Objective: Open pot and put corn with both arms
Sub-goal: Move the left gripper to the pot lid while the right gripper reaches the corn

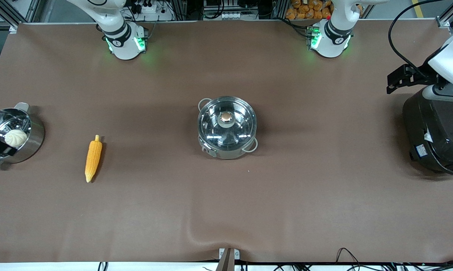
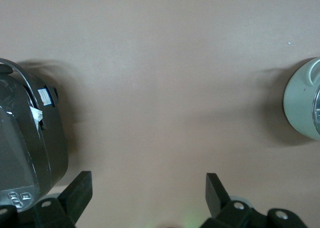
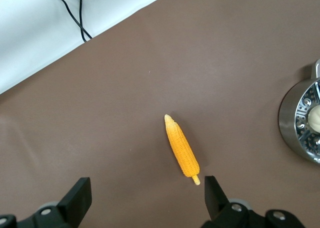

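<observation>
The steel pot [image 1: 227, 130] stands mid-table with its glass lid [image 1: 234, 131] on, and the copper knob [image 1: 225, 117] is at the lid's centre. The yellow-orange corn [image 1: 93, 158] lies on the mat toward the right arm's end, with its stub pointing toward the robots' bases. My right gripper [image 3: 146, 185] is open and empty, up over the mat. The corn [image 3: 182, 148] lies below it, with its stub close to one fingertip [image 3: 211, 185]. My left gripper [image 2: 148, 180] is open and empty, over bare mat between the pot's wall [image 2: 302, 105] and the rice cooker [image 2: 25, 138].
A steel steamer pot [image 1: 32, 141] with a white bun [image 1: 15, 138] stands at the right arm's end and also shows in the right wrist view [image 3: 292, 120]. The large black rice cooker [image 1: 435, 131] stands at the left arm's end. Cables [image 3: 75, 17] lie past the mat's edge.
</observation>
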Robot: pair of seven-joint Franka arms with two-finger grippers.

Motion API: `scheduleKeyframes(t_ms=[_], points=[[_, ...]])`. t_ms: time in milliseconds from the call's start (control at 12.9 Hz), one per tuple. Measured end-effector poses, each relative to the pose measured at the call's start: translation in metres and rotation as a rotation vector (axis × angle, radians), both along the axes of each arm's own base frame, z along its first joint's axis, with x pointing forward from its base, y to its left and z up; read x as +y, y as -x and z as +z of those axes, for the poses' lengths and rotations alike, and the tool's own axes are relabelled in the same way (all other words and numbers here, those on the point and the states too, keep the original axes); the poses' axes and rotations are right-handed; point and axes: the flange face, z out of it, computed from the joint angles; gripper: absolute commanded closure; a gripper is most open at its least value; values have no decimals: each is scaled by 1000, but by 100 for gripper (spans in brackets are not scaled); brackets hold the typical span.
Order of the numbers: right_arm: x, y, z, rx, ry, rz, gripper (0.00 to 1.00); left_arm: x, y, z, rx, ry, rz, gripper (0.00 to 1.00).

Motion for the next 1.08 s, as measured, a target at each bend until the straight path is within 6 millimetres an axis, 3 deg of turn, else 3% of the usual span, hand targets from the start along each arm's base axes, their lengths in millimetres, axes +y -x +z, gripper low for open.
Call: scheduleKeyframes(t_ms=[155,465,697,852,1084], points=[[11,-2,-3,7,10,-36,0,-4,0,0,0,0,-8,0],[9,-2,-4,10,18,-42,0,-14,1,1,-1,0,-24,0],[12,-2,-5,17,63,57,0,-25,-7,-16,27,-3,-41,0],[12,-2,-6,19,69,75,0,-47,-20,-37,58,0,-76,0],[12,-2,-6,19,70,78,0,-111,-25,-73,111,-3,-88,0]])
